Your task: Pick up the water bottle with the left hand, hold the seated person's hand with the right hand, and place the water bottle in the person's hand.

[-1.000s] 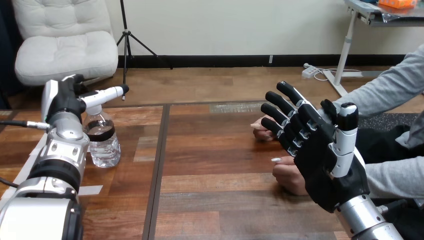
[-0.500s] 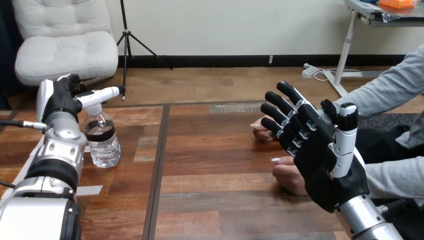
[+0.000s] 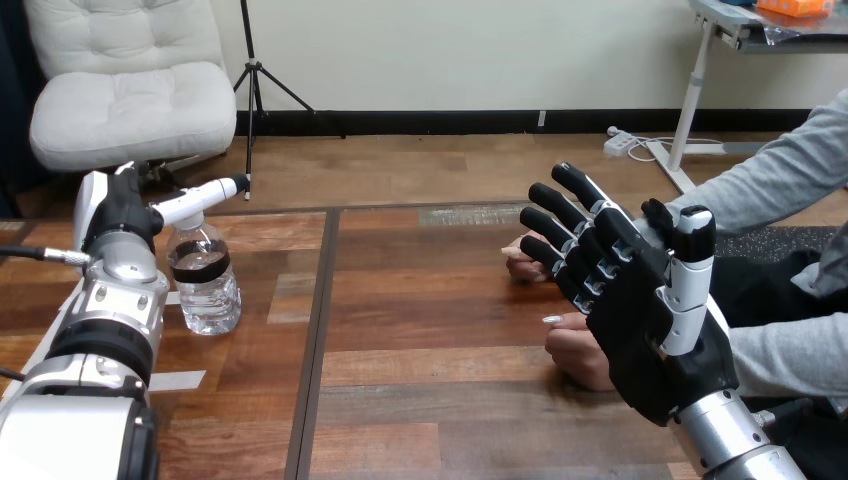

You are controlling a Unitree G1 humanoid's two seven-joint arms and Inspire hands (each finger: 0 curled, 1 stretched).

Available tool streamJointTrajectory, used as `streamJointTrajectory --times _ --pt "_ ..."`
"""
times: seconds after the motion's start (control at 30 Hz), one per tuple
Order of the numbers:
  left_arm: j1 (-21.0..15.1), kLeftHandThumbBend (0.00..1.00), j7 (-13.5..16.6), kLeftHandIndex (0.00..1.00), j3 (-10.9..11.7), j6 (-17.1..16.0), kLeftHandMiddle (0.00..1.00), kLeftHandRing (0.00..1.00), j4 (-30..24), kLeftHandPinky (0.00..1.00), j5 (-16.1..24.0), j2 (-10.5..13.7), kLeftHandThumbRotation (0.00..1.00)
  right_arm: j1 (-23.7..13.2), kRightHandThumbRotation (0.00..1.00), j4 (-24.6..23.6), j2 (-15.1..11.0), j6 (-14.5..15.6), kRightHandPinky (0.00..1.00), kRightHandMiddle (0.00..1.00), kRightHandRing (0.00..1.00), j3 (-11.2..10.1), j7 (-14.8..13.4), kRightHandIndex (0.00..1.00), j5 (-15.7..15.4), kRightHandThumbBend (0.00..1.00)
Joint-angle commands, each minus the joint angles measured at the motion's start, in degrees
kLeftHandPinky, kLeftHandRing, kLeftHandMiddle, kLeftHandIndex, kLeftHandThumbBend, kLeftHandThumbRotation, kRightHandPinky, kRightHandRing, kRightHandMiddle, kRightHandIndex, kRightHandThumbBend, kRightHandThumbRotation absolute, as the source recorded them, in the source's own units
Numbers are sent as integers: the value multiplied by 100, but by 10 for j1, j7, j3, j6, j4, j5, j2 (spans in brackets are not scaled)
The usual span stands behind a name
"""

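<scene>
Presently, the left robot hand (image 3: 120, 212), extended and gripping nothing, sits at 9 o'clock of the clear plastic water bottle (image 3: 204, 285); off-centre closure could topple it.

The left hand (image 3: 118, 215) has drawn slightly leftward, uncovering more of the water bottle (image 3: 205, 280) beside it.

The left arm (image 3: 105, 335) reaches forward at the view's left. The left hand (image 3: 118, 212) has one straight digit pointing right. The right hand (image 3: 640, 330) stands upright, fingers straight and slightly spread.
</scene>
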Motion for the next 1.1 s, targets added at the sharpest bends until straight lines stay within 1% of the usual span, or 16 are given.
streamJointTrajectory --times 0.0,0.43,0.5,0.53,0.63,0.87,1.07 --pt "-22 100 3 91 -9 -3 94 93 0 85 11 14 43 -18 100 -24 -6 -5 93 93 93 -6 4 95 8 98" --pt "-4 100 6 96 -5 -6 98 96 2 89 7 10 45 -14 100 -29 -6 -4 91 92 91 -7 3 95 9 99" --pt "3 100 10 97 -1 -20 98 97 0 89 3 9 45 -12 100 -32 -6 -4 91 92 91 -7 2 95 9 99" --pt "7 100 13 98 -2 -24 99 97 -1 89 5 8 45 -11 100 -33 -7 -4 90 92 91 -7 3 95 10 99" --pt "12 99 15 99 -7 -25 99 98 -1 91 9 8 47 -11 100 -33 -7 -4 90 92 91 -8 5 95 12 100" --pt "18 99 12 100 -13 -19 99 98 2 93 14 8 51 -9 100 -34 -8 -4 90 92 92 -9 7 95 14 100" --pt "27 100 11 97 -13 -22 97 96 -1 91 11 6 52 -8 100 -35 -8 -3 90 92 92 -11 8 95 15 100"
